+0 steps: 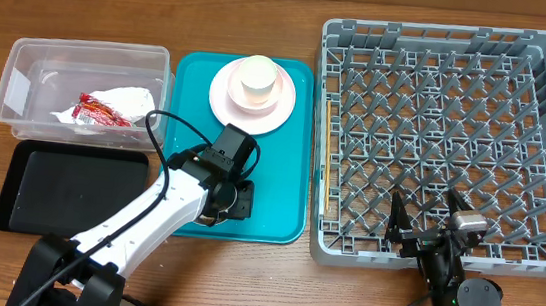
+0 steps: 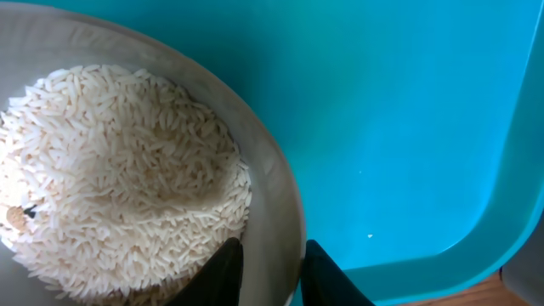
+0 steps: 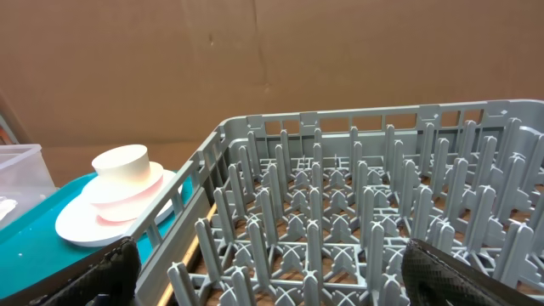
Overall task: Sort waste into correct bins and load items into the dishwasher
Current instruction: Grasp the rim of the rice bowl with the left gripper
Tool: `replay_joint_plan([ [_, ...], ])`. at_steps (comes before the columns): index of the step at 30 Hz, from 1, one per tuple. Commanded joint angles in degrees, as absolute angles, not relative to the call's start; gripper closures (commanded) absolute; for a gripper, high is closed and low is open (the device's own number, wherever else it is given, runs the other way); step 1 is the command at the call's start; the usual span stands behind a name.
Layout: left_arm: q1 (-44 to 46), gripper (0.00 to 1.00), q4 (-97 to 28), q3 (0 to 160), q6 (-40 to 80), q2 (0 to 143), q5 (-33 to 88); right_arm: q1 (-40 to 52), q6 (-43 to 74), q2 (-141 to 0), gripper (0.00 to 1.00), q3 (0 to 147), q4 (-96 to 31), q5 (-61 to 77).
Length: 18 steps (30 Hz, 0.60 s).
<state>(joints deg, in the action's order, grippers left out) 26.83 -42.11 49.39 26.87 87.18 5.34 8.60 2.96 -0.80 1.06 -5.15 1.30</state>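
- Two end effectors work the near side of the counter [image 1: 290, 285], where bare wood runs in front of both trays and the rack.
- The right end effector [image 1: 428, 213] hangs with its fingers spread wide, holding nothing, over the near rim of the dish rack [image 1: 435, 32]. Upright pegs crowd the rack right up to that rim.
- The black tray [image 1: 69, 189] lies near-left, and the left arm crosses above its near-right corner.
- The left end effector [image 2: 270, 276] is closing on the rim of the bowl [image 2: 272, 204], one finger inside and one outside. Rice [image 2: 119, 178] fills the bowl.
- The bowl is over the near half of the teal tray [image 1: 286, 174], hidden under the arm from overhead. Beside it the tray floor is bare up to the raised lip.
- Only a narrow strip of counter separates the teal tray from the rack's left wall.
- Farther back on the teal tray, a cup [image 1: 257, 79] stands on the plate [image 1: 227, 108], and the left wrist is close to the plate's near edge.
- Farthest left, the clear tub [image 1: 21, 58] holds the wrapper [image 1: 96, 111] and napkin [image 1: 132, 104]. It stands just behind the black tray and just beside the teal tray.
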Motion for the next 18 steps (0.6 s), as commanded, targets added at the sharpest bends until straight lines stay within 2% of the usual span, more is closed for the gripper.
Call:
replay_joint_plan([
  [1,27.03,0.75,-41.74,47.94,27.24,87.0,5.74,8.23,2.74,-0.45,0.0,0.47,-4.73,1.58],
  [3,27.03,0.79,-41.28,47.94,27.24,87.0,5.74,8.23,2.74,-0.45,0.0,0.47,-4.73,1.58],
  [10,27.05,0.79,-41.1,47.94,27.22,87.0,5.56,8.23,2.74,-0.45,0.0,0.47,-4.73,1.58],
  [18,27.05,0.83,-40.84,47.94,27.29,87.0,2.98,8.23,2.74,-0.45,0.0,0.47,-4.73,1.58],
])
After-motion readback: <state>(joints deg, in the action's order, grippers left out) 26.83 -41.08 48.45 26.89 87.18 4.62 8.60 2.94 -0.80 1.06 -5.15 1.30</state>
